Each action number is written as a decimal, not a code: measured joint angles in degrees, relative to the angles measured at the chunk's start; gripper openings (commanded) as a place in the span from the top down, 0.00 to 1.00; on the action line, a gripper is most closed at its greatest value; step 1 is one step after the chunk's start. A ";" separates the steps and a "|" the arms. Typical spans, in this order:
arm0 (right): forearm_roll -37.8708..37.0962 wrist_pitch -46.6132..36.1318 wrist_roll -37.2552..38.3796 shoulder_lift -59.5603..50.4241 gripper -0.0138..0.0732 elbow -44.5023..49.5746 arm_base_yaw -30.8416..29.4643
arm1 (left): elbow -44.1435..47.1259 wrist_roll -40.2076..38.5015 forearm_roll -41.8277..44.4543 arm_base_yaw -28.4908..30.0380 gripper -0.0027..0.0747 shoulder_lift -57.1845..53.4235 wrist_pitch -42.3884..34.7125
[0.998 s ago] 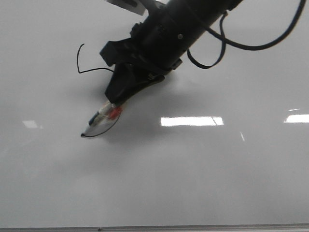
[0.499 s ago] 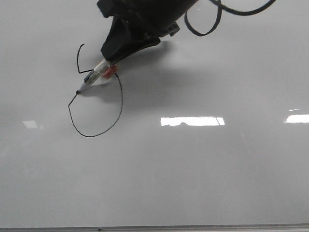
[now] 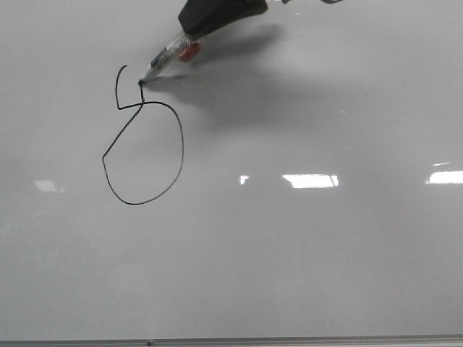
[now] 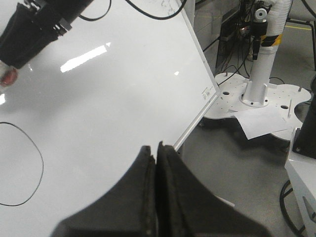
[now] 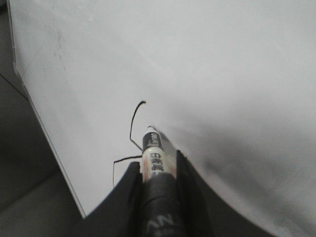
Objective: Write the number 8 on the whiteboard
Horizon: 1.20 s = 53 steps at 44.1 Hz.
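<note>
Number 8 (image 3: 143,152) sits at about 10 o'clock on the shiny, flat whiteboard (image 3: 304,260). Its big round loop is closed; the small top loop looks only half drawn. The right gripper (image 5: 157,180) squeezes the marker (image 3: 168,59), tip touching the line. The left gripper (image 4: 157,163) is pressed closed, holding nothing.

- One whiteboard (image 3: 304,275), glossy and pale, fills the front view.
- One hand-drawn black figure, the number 8 (image 3: 141,148), is on it: one large closed lower loop and one small upper curve not yet closed.
- One marker (image 3: 168,59) shows, its tip touching the board just above the big loop.
- Two grippers show: the right gripper (image 5: 155,170), clamped around the marker, and the left gripper (image 4: 157,163), fingers pressed together with nothing between them.
- Four bright light reflections lie on the board in the front view.
- One white pedestal base (image 4: 256,94) stands on the floor beyond the board's edge.
</note>
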 measured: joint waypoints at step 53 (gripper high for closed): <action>-22.89 32.96 4.81 -8.57 0.91 -6.81 18.23 | -10.67 -0.04 -4.30 0.00 0.30 8.57 10.09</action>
